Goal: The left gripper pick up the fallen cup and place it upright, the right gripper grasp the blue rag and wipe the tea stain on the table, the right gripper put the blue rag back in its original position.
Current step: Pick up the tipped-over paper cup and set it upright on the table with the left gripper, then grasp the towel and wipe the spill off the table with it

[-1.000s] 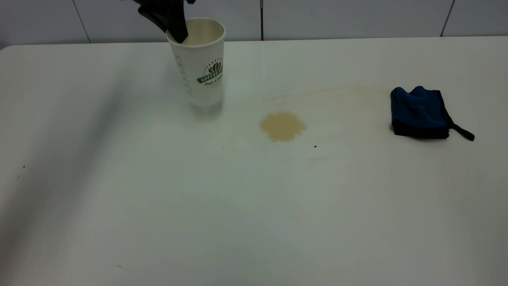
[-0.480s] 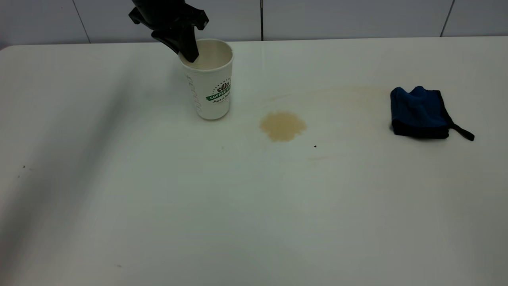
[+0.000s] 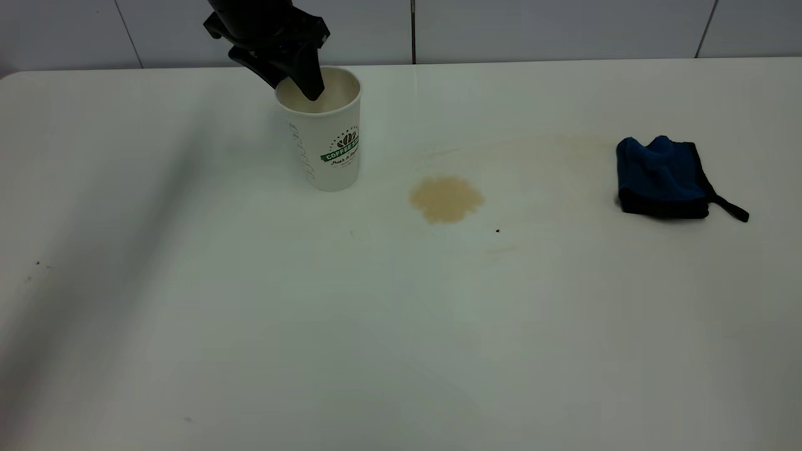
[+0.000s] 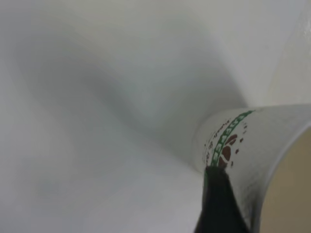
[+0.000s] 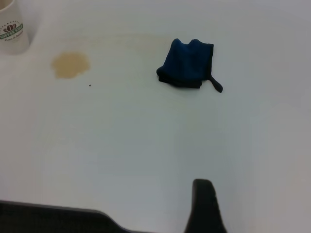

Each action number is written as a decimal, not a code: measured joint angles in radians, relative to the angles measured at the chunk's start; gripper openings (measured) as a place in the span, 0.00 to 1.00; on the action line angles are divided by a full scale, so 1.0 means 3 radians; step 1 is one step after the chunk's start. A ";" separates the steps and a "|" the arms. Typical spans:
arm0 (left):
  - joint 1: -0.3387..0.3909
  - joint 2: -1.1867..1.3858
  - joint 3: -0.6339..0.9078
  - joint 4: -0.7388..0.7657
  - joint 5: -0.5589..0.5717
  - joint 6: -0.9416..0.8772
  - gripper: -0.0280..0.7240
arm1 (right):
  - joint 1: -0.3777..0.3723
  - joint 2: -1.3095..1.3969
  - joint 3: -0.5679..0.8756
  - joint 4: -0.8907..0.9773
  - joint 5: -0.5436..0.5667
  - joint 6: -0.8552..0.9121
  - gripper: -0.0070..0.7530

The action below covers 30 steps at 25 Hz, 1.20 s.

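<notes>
The white paper cup [image 3: 326, 144] with the green COFFEE logo stands upright on the table [image 3: 401, 326] at the back left. My left gripper [image 3: 291, 88] straddles its far rim. One finger hangs near the middle of the mouth, the other is outside, and they are spread apart. In the left wrist view one finger [image 4: 218, 204] lies along the cup's outer wall [image 4: 243, 145]. The tan tea stain [image 3: 446, 198] is right of the cup. The blue rag [image 3: 661, 178] lies crumpled at the right. My right gripper [image 5: 204, 204] is out of the exterior view, above the near table, far from the rag [image 5: 187, 63].
A tiny black speck [image 3: 497, 230] sits just right of the stain. Faint tan smears arc from the stain toward the rag. A grey tiled wall runs behind the table's back edge.
The cup came down from the air to the table, then shifted slightly left and settled upright. The left gripper's fingers have spread wider at the rim. The rag and stain are unchanged.
</notes>
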 joint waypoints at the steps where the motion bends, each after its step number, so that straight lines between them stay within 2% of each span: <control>1: 0.0000 -0.0020 -0.0017 0.0008 0.0007 -0.0004 0.76 | 0.0000 0.0000 0.0000 0.0000 0.0000 0.0000 0.78; 3: 0.0000 -0.0101 -0.0084 0.0055 0.0045 -0.0043 0.87 | 0.0000 0.0000 0.0000 0.0000 0.0000 0.0000 0.78; 5: 0.0000 -0.0234 -0.0174 0.0141 0.0125 -0.0089 0.92 | 0.0000 0.0000 0.0000 0.0000 0.0000 0.0000 0.78; 9: 0.0000 -0.0565 -0.0286 0.0218 0.0458 -0.0116 0.92 | 0.0000 0.0000 0.0000 0.0000 0.0000 0.0000 0.78; 14: 0.0000 -0.0930 -0.0309 0.0239 0.0875 -0.0116 0.80 | 0.0000 0.0000 0.0000 0.0000 0.0000 0.0000 0.78; 19: 0.0000 -0.1192 -0.0313 0.0325 0.0878 -0.0130 0.66 | 0.0000 0.0000 0.0000 0.0003 0.0000 0.0000 0.78; 26: 0.0000 -0.1572 -0.0284 0.0741 0.0878 -0.0709 0.51 | 0.0000 0.0000 0.0000 0.0003 0.0000 0.0000 0.78; 30: 0.0000 -0.2037 0.0140 0.0796 0.0878 -0.0788 0.45 | 0.0000 0.0000 0.0000 0.0003 0.0000 0.0000 0.78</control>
